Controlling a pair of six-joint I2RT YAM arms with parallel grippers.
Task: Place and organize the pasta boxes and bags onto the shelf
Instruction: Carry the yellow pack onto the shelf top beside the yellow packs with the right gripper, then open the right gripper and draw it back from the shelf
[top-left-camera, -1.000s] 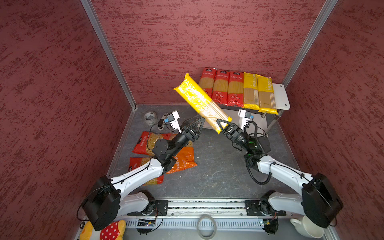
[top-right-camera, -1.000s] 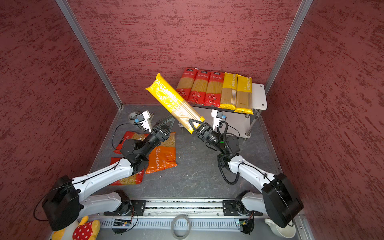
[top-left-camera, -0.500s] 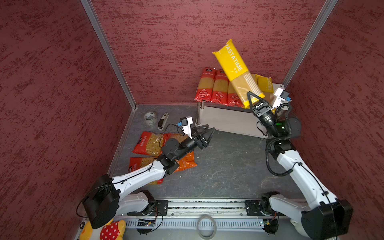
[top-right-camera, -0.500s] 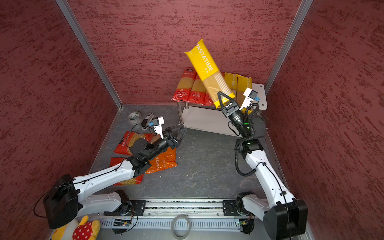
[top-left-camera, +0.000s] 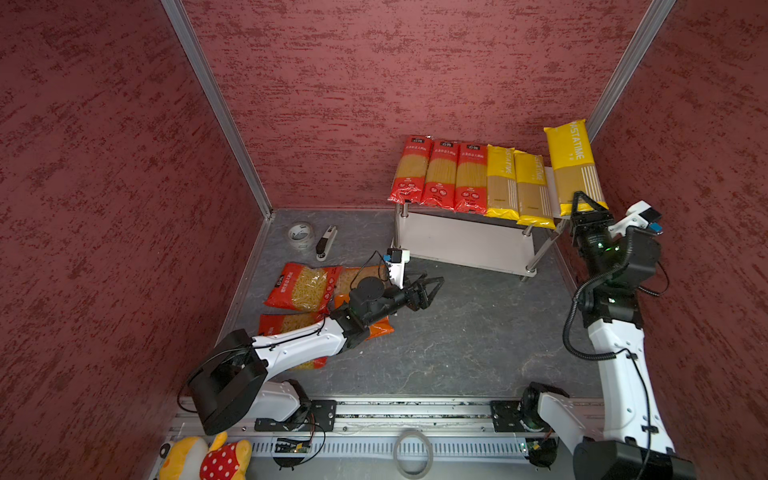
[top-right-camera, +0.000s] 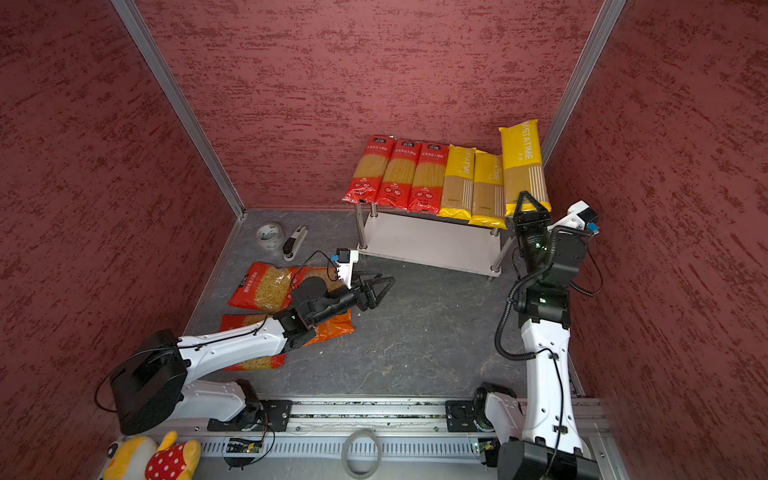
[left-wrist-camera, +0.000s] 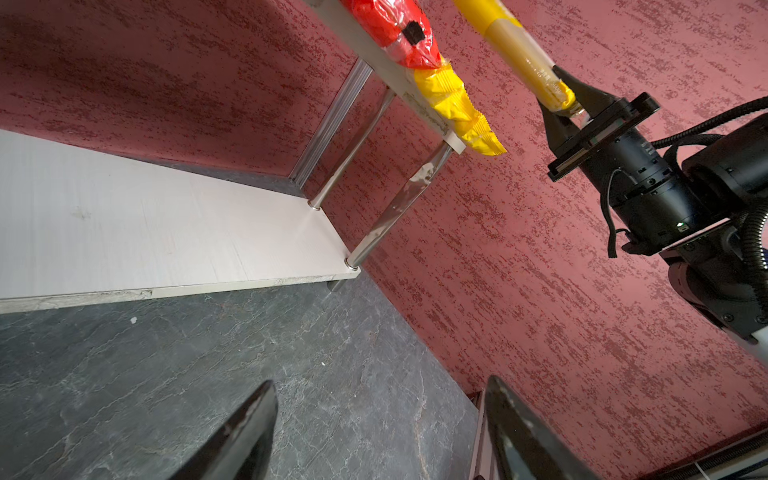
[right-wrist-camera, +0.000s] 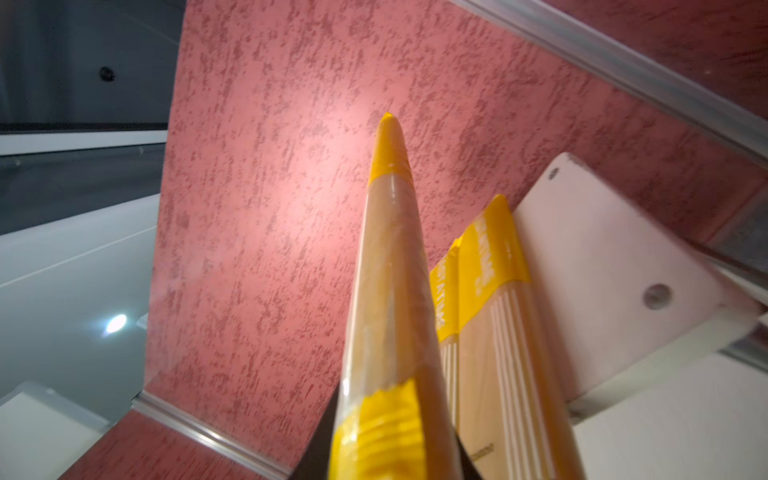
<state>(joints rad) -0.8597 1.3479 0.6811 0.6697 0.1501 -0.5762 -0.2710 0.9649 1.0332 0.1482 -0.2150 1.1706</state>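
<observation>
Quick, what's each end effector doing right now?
Left end effector: open, holding nothing.
Right end effector: closed on the bottom end of a yellow spaghetti pack.

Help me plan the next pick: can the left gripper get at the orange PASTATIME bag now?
Probably yes: the left gripper is open and empty; the orange PASTATIME bag lies just beneath its arm.

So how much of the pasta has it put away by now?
Five of nine. Done: three red packs and two yellow packs lie side by side on the shelf's top. In hand: the right claw grips a third yellow pack by its end, raised over the top's bare end. Still to go: two red bags and an orange bag on the floor, beside the open, empty left claw.
</observation>
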